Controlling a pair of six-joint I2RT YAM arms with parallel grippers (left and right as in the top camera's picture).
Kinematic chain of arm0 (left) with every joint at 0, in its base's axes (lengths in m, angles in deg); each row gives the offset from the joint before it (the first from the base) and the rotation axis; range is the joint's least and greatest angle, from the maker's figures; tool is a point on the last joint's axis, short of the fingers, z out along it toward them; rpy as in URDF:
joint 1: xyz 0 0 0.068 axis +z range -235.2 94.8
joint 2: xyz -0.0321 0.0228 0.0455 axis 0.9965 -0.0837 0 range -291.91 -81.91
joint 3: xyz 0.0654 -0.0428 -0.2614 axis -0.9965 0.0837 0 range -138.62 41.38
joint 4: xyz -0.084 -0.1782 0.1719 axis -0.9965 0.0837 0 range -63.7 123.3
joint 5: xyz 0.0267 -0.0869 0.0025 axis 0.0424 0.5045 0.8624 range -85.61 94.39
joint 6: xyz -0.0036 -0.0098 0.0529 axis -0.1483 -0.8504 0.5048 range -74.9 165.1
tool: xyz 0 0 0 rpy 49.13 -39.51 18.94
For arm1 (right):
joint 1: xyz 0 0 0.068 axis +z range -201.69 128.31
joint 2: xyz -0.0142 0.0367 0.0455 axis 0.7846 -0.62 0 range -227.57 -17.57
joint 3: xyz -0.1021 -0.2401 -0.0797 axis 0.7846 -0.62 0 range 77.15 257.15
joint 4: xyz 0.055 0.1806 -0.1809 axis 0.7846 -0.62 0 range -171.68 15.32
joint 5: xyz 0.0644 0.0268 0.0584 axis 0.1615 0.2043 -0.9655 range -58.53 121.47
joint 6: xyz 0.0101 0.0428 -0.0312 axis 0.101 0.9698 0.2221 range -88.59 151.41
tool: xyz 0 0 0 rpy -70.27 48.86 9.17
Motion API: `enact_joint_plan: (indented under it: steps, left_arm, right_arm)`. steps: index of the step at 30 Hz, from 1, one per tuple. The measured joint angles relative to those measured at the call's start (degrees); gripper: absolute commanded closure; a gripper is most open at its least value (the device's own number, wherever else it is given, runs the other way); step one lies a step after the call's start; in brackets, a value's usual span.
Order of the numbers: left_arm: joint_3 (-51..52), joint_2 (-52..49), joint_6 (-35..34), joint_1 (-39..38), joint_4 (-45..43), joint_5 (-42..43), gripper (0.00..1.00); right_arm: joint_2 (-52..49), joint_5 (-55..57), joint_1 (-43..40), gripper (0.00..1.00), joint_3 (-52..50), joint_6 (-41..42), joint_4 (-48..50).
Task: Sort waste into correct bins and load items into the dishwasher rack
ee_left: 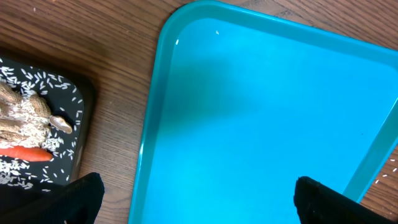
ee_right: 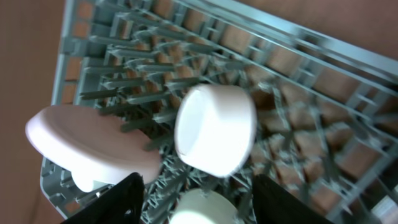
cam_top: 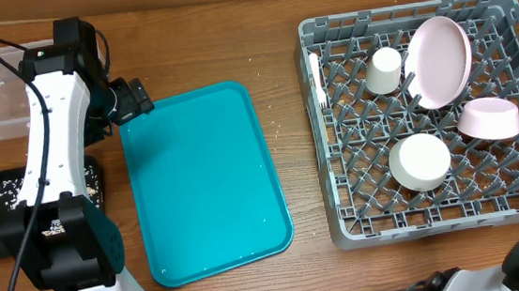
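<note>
Right gripper (ee_right: 202,200): jaws apart, tips cropped, over a blurred white bowl (ee_right: 214,130) in the dishwasher rack (ee_right: 348,81).
Left gripper (ee_left: 208,202): jaws wide, above your teal tray (ee_left: 267,93).
Black tray (ee_left: 86,109): carrot (ee_left: 25,152), rice (ee_left: 25,115), partly cut off, desk's left edge.

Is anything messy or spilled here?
Yes, a little. A few white grains lie spilled on the wooden table beside the teal tray, instead of with the rice and carrot in the black tray.
</note>
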Motion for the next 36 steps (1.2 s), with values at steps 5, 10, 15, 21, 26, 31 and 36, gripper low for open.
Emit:
enact_joint_plan:
  steps: [5, 10, 15, 21, 26, 31, 36]
  left_arm:
    - [0.00, 0.00, 0.00, 0.00, 0.00, 0.00, 0.00]
    - [0.00, 0.00, 0.00, 0.00, 0.00, 0.00, 0.00]
    - [0.00, 0.00, 0.00, 0.00, 0.00, 0.00, 0.00]
    - [0.00, 0.00, 0.00, 0.00, 0.00, 0.00, 0.00]
    - [0.00, 0.00, 0.00, 0.00, 0.00, 0.00, 0.00]
    - [0.00, 0.00, 0.00, 0.00, 0.00, 0.00, 0.00]
    - [0.00, 0.00, 0.00, 0.00, 0.00, 0.00, 0.00]
  right_arm:
    - [-1.29, 3.93, 10.01, 0.96, -0.02, -0.87, 6.36]
    - [-4.39, 10.43, 17.97, 0.96, -0.02, -0.96, 9.84]
    - [-9.66, 16.96, 20.02, 0.96, -0.02, -0.94, 10.01]
    - [-13.53, 19.74, 19.78, 0.96, -0.02, -1.07, 9.38]
    - [-13.66, 20.37, 19.78, 0.96, -0.02, -1.11, 7.65]
    - [-13.66, 20.48, 19.78, 0.96, -1.40, -1.14, 7.74]
    - [-13.68, 20.70, 19.78, 0.96, -2.62, -1.14, 4.96]
